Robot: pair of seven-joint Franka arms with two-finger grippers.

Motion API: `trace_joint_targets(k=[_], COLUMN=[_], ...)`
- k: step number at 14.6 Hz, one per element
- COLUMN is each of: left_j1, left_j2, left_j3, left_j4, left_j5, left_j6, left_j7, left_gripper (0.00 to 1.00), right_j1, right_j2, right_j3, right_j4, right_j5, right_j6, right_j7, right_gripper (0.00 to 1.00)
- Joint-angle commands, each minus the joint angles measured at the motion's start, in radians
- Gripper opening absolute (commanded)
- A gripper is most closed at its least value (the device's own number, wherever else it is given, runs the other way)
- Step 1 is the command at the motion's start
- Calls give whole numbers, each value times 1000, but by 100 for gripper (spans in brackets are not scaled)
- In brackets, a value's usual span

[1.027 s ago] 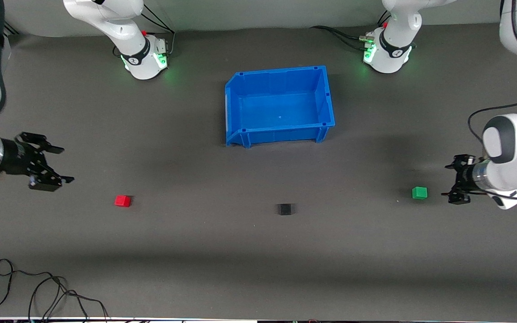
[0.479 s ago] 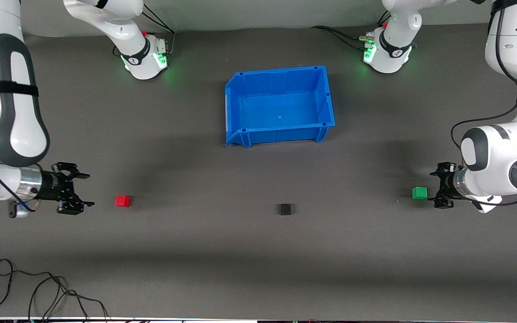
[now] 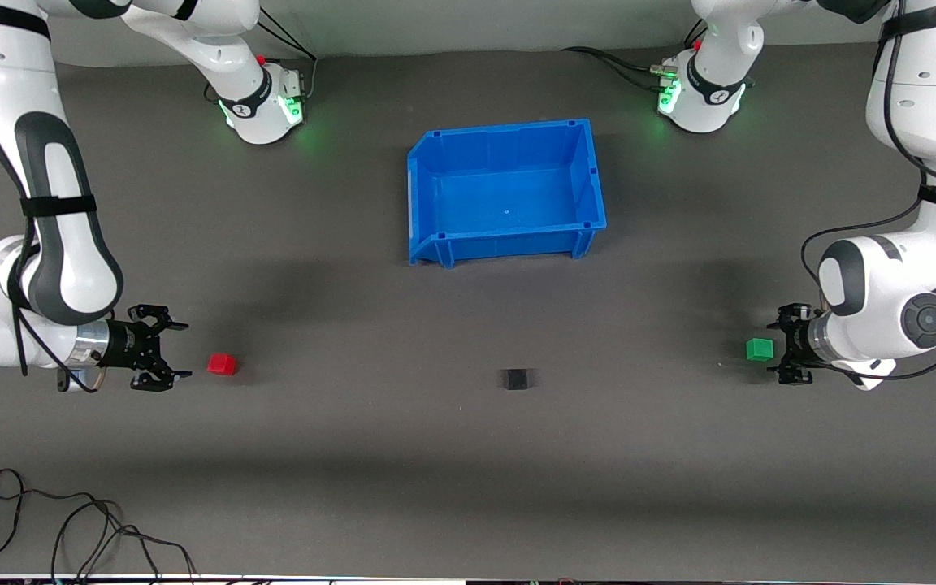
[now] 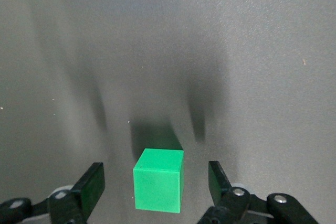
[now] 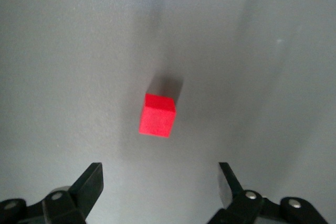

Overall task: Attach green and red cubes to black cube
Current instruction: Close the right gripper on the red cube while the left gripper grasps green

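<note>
Both arms have swung in low over the bench within the last second. The left gripper (image 3: 785, 355) now sits just beside the green cube (image 3: 759, 349), fingers (image 4: 92, 184) spread either side of it without touching (narrowing slightly as they came). The right gripper (image 3: 166, 357) has closed on the red cube (image 3: 222, 364) but stops short, fingers wide, nothing held. The black cube (image 3: 516, 379) lies between the two, untouched. Neither grasp has begun; both look imminent.
</note>
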Motion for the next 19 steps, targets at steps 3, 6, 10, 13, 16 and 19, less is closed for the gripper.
trace_joint_targets(k=[3, 6, 10, 13, 16, 19], left_j1=[-24, -32, -32, -27, -21, -21], left_j2=[8, 8, -3, -21, -33, -33], left_j3=[9, 9, 9, 9, 9, 9], left_j4=[0, 3, 27, 49, 78, 127], left_j5=[29, 32, 32, 18, 16, 10], left_j6=[0, -2, -41, -81, -88, -163], left_j7=[-1, 22, 16, 10, -38, -45], left_gripper=[55, 38, 6, 0, 0, 0], right_j1=[-41, -38, -24, -24, -25, -25], right_j2=[93, 118, 149, 175, 176, 176], right_j3=[3, 5, 6, 6, 6, 8], right_j4=[0, -5, -6, -8, -14, -14], right_j5=[205, 210, 251, 287, 288, 288], right_j6=[68, 94, 128, 145, 148, 147], right_j7=[-150, -156, -168, -219, -240, -243], right_gripper=[96, 96, 96, 96, 96, 71])
